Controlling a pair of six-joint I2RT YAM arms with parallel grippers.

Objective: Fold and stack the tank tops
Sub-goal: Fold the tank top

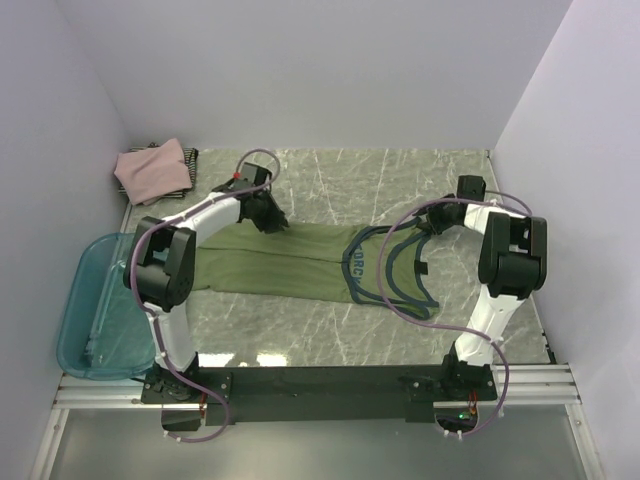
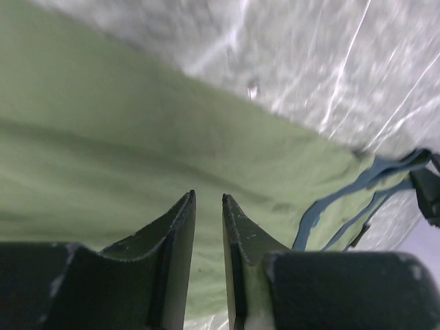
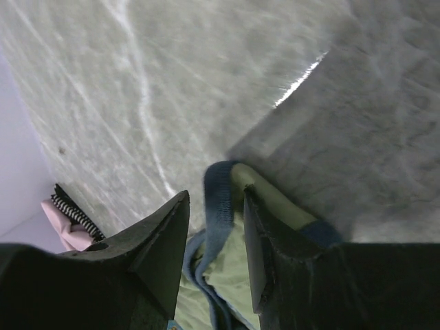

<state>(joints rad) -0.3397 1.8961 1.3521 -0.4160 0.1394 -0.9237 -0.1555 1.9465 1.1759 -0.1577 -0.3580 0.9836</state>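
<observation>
White shells on left arm and right arm, bulky black joint housings, looping mauve cables, scuffed dark wedge-shaped end effector fingers, black base rail

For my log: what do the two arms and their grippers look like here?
The left arm and right arm have white links with bulky black joint housings. A purplish-grey cable loops loosely along each. The left gripper and right gripper have dark, matte, wedge-shaped fingers, scuffed at the edges.
</observation>
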